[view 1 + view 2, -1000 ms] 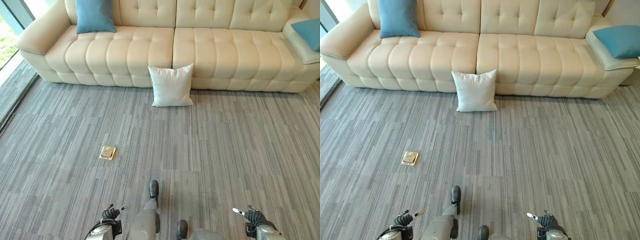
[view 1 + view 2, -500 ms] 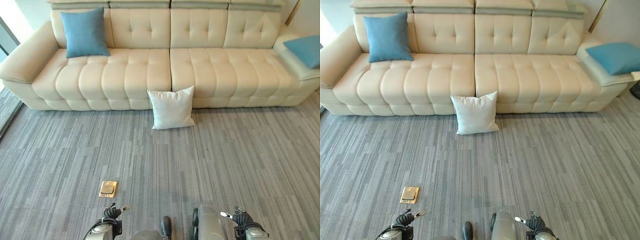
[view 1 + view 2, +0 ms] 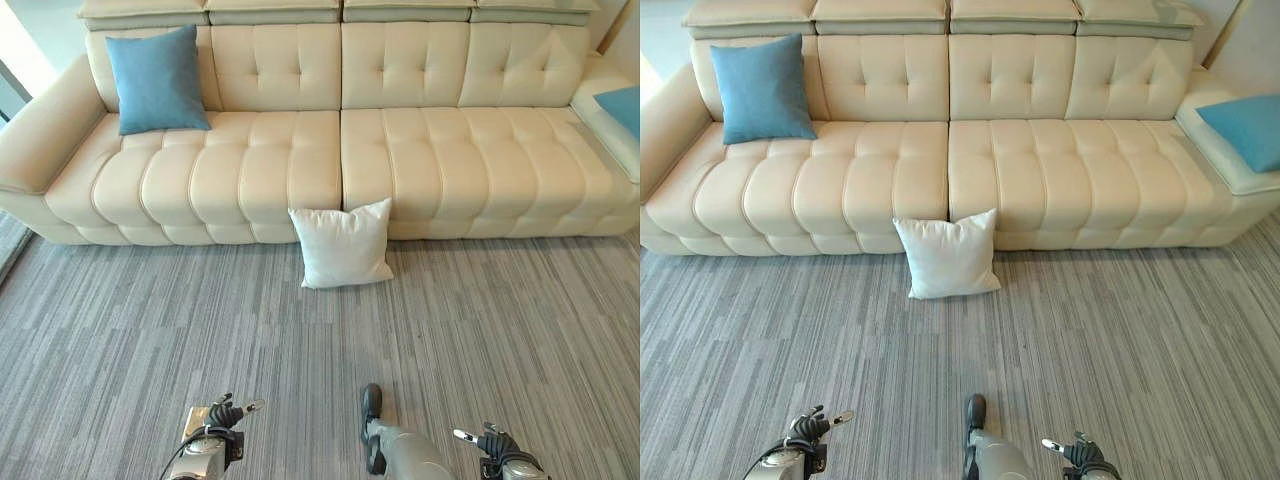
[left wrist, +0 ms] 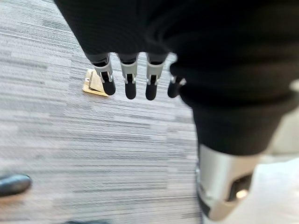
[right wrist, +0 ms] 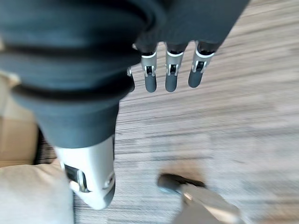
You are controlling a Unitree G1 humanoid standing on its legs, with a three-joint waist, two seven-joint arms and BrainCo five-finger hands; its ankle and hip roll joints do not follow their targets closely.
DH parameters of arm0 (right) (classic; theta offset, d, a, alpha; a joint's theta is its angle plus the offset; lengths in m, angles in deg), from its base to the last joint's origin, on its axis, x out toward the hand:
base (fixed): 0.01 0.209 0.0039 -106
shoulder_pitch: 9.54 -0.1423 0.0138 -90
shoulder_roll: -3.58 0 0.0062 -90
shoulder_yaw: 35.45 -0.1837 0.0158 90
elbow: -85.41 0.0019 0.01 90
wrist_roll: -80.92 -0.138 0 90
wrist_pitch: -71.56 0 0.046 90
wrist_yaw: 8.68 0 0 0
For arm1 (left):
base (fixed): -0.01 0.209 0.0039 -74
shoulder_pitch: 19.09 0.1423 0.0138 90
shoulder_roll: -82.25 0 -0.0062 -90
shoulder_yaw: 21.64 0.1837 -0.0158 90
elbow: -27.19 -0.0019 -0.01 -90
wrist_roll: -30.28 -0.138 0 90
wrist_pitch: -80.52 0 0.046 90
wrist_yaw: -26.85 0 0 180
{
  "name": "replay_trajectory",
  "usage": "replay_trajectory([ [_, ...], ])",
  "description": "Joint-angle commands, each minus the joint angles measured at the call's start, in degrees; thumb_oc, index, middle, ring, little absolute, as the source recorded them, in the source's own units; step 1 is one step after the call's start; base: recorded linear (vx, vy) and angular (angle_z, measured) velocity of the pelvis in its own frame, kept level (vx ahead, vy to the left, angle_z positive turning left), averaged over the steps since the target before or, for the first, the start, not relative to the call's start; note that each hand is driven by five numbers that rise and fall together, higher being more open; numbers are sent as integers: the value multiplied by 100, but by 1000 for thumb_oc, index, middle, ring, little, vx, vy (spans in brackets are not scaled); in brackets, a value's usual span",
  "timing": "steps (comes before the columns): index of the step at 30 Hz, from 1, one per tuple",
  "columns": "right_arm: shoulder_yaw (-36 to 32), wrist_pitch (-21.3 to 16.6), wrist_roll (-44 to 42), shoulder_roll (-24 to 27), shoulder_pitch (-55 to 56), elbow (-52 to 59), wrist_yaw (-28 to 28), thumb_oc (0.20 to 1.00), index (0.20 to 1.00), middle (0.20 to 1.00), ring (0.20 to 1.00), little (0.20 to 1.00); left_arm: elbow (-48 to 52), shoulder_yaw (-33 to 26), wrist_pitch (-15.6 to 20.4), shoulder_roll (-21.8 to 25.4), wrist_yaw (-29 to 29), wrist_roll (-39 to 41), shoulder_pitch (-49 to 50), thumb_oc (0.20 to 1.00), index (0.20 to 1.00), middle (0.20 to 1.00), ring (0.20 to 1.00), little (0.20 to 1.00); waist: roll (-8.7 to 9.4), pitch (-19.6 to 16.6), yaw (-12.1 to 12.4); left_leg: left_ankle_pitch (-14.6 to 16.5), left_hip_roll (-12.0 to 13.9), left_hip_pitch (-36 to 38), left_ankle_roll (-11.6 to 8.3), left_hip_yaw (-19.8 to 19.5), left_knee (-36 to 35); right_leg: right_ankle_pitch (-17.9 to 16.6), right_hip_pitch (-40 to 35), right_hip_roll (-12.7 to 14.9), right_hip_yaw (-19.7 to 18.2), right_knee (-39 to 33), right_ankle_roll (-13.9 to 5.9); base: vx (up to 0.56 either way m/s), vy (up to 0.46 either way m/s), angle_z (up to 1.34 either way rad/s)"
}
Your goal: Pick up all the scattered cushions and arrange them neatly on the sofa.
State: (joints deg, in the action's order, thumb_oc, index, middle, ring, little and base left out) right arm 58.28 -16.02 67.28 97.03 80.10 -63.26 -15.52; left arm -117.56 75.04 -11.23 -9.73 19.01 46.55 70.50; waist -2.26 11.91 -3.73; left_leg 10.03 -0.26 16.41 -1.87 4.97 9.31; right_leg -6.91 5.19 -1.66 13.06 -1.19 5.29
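A white cushion (image 3: 343, 246) stands on the grey carpet, leaning against the front of the cream sofa (image 3: 250, 160) near its middle seam. One blue cushion (image 3: 156, 79) rests upright against the sofa's back at the left end. Another blue cushion (image 3: 1244, 129) lies on the sofa's right end. My left hand (image 3: 223, 417) hangs low at the bottom left, fingers (image 4: 130, 83) straight and holding nothing. At the bottom right my right hand (image 3: 493, 443) is likewise open and empty, fingers (image 5: 170, 74) pointing at the carpet. Both hands are far from the white cushion.
A brass floor socket plate (image 4: 95, 84) is set in the carpet just under my left hand. Grey striped carpet (image 3: 150, 330) stretches between me and the sofa. A window edge (image 3: 8, 85) shows at the far left.
The whole picture has shifted: the sofa and white cushion sit lower and nearer, so the camera has moved toward them. Both hands stay low and open.
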Motion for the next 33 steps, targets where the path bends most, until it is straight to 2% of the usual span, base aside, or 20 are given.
replay_trajectory([
  [1,30,-153,-206,242,-154,107,-45,1000,1000,1000,1000,1000,260,189,112,230,-12,-67,-163,1000,1000,1000,1000,1000,55,76,-57,-1255,263,-666,-403,36,1021,757,-161,80,-112,-1,-767,339,-246,15],
  [4,87,-135,-195,295,-251,64,-77,1000,1000,1000,1000,1000,215,241,121,179,-86,15,-253,1000,1000,1000,1000,1000,80,262,8,-1488,322,-1136,-423,110,2025,1015,-449,25,-179,47,-566,258,-186,-13],
  [5,102,-122,-180,308,-277,40,-80,1000,1000,1000,1000,1000,241,251,123,172,-91,40,-264,1000,1000,1000,1000,1000,104,313,56,-1365,272,-1326,-386,92,2086,1085,-523,44,-223,84,-519,241,-154,-21],
  [8,135,-90,-139,323,-286,-46,-69,1000,1000,1000,1000,1000,212,261,112,141,-95,34,-238,1000,1000,1000,1000,1000,210,357,114,-917,160,-1853,-187,212,1854,1156,-739,143,-232,51,-536,213,-104,-15],
  [11,156,-67,-92,314,-277,-169,-85,1000,1000,1000,1000,1000,239,278,85,130,-85,28,-157,1000,1000,1000,1000,1000,288,348,175,-539,0,-2090,3,244,885,1247,-967,227,-240,3,-610,257,-34,-13],
  [12,184,-63,-58,311,-258,-147,-87,1000,1000,1000,1000,1000,206,273,68,128,-78,17,-125,1000,1000,1000,1000,1000,291,349,180,-630,-46,-2120,1,156,408,1310,-1032,231,-250,25,-599,150,5,-8],
  [13,184,-63,-58,310,-258,-147,-87,1000,1000,1000,1000,1000,206,272,68,129,-78,17,-125,1000,1000,1000,1000,1000,294,343,175,-642,-51,-2122,2,152,394,1309,-1026,235,-245,24,-599,283,9,-9],
  [14,228,-63,-15,296,-214,-90,-88,1000,1000,1000,1000,1000,211,268,49,121,-85,25,-56,1000,1000,1000,1000,1000,250,323,187,-1115,-32,-2220,-64,-54,-461,1398,-1174,172,-221,33,-579,197,5,-8],
  [15,229,-63,-15,295,-212,-89,-88,1000,1000,1000,1000,1000,212,268,48,121,-86,25,-54,1000,1000,1000,1000,1000,259,337,183,-1149,-43,-2171,-64,-56,-525,1404,-1195,180,-218,32,-581,414,33,8],
  [16,266,-72,26,288,-201,-47,-105,1000,1000,1000,1000,1000,156,283,14,125,-60,-37,-8,1000,1000,1000,1000,1000,205,332,181,-1573,-2,-2283,-159,-180,-1290,1515,-1388,120,-226,35,-534,321,47,20],
  [20,329,-58,83,211,-239,-62,-61,1000,1000,1000,1000,1000,-25,182,2,147,-56,-99,68,1000,1000,1000,1000,1000,177,237,186,-1650,-57,-2612,-315,-151,-1431,1672,-1783,66,-385,15,-601,455,123,26],
  [22,362,-27,138,192,-250,-77,-29,1000,1000,1000,1000,1000,-74,111,-8,159,-60,-75,136,1000,1000,1000,1000,1000,182,162,241,-1604,-54,-2497,-215,-179,-1431,1745,-1891,68,-526,24,-626,453,162,-21],
  [23,477,-46,234,141,-283,-50,1,1000,1000,1000,1000,1000,-147,62,-3,163,-63,11,158,1000,1000,1000,1000,1000,228,50,303,-1810,-160,-2414,-138,-325,-1431,1832,-2008,167,-586,102,-694,366,153,-66],
  [24,477,-46,234,141,-283,-50,1,1000,1000,1000,1000,1000,-147,62,-3,163,-63,11,158,1000,1000,1000,1000,1000,228,50,303,-1810,-160,-2414,-138,-324,-1431,1832,-2008,167,-587,102,-694,724,307,-63],
  [25,490,-53,249,54,-256,3,49,1000,1000,1000,1000,1000,-204,65,-3,190,-31,-31,166,1000,1000,1000,1000,1000,321,-72,350,-1715,-255,-2250,36,-252,-1431,1851,-1919,326,-640,538,-844,486,225,-44],
  [27,544,-75,269,-4,-317,75,68,1000,1000,1000,1000,1000,-145,88,-2,255,-57,-99,170,1000,1000,1000,1000,1000,361,-20,405,-1541,-291,-2070,211,-149,-1431,1538,-1356,485,-719,1682,-1026,392,229,-33],
  [28,544,-75,269,-5,-318,75,68,1000,1000,1000,1000,1000,-145,88,-3,256,-57,-99,169,1000,1000,1000,1000,1000,366,-28,419,-1540,-292,-2078,213,-133,-1431,1553,-1328,491,-735,1715,-1028,243,221,-58],
  [29,588,-88,294,-10,-370,192,64,1000,1000,1000,1000,1000,-93,88,-2,321,-56,-67,133,1000,1000,1000,1000,1000,391,99,425,-1386,-356,-1889,359,-25,-1431,980,-788,693,-676,2817,-1183,235,205,-58],
  [32,579,-60,302,-75,-388,188,40,1000,1000,1000,1000,1000,-161,96,-15,331,-98,-73,57,1000,1000,1000,1000,1000,338,237,364,-1120,-377,-1499,457,119,-1431,835,-199,880,-563,3568,-1104,236,180,-7],
  [33,581,-51,313,-84,-403,154,30,1000,1000,1000,1000,1000,-171,115,-8,336,-103,-76,20,1000,1000,1000,1000,1000,283,275,351,-1089,-338,-1433,455,145,-1431,967,-26,867,-489,3453,-1042,232,154,1],
])
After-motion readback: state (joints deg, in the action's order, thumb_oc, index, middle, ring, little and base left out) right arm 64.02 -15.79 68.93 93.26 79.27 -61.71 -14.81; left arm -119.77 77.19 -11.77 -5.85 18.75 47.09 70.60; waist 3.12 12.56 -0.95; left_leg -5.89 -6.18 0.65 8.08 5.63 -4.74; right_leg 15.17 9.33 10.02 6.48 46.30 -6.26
